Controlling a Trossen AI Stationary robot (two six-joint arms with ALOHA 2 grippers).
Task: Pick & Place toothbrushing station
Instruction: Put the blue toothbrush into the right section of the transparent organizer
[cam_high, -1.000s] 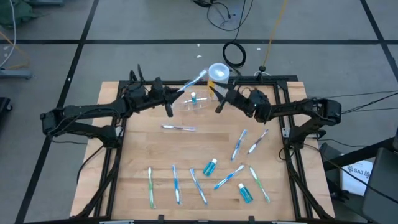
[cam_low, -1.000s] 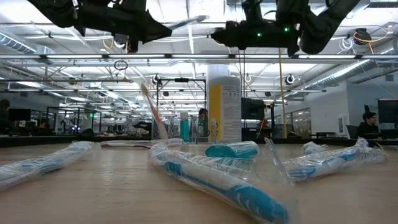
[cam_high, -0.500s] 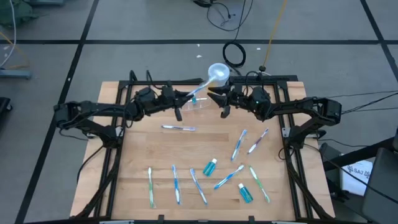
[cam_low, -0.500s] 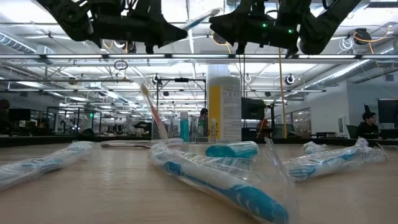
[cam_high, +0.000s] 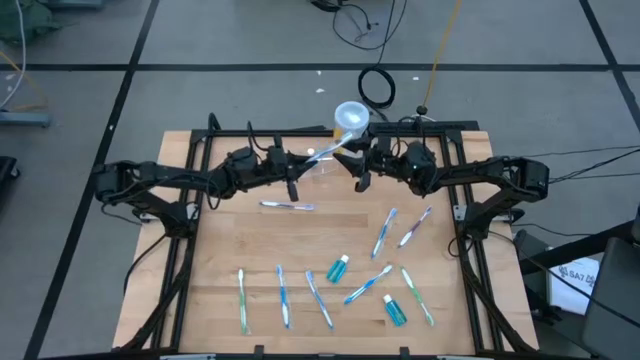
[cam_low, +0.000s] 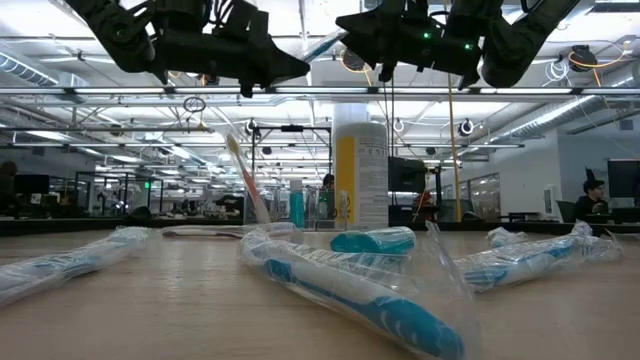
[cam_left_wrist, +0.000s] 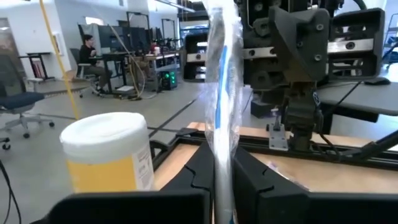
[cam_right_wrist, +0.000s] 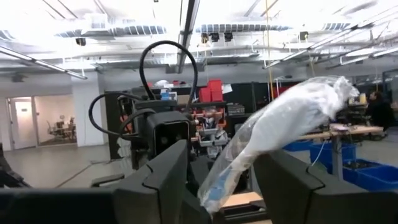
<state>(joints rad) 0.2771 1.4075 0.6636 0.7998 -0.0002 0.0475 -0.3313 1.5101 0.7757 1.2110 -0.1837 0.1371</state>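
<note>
The wooden tabletop (cam_high: 320, 235) carried scattered wrapped toothbrushes. At its far edge stood the yellow container (cam_high: 350, 118); just beside it, under the arms, sat the clear cup (cam_high: 318, 166). Above the cup, the left claw (cam_high: 296, 164) was clenched on a wrapped toothbrush (cam_high: 325, 152), whose far end lay between the spread fingers of the released right claw (cam_high: 352, 158).

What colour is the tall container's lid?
White, above a yellow body: the tall container shows best in the left wrist view.
</note>
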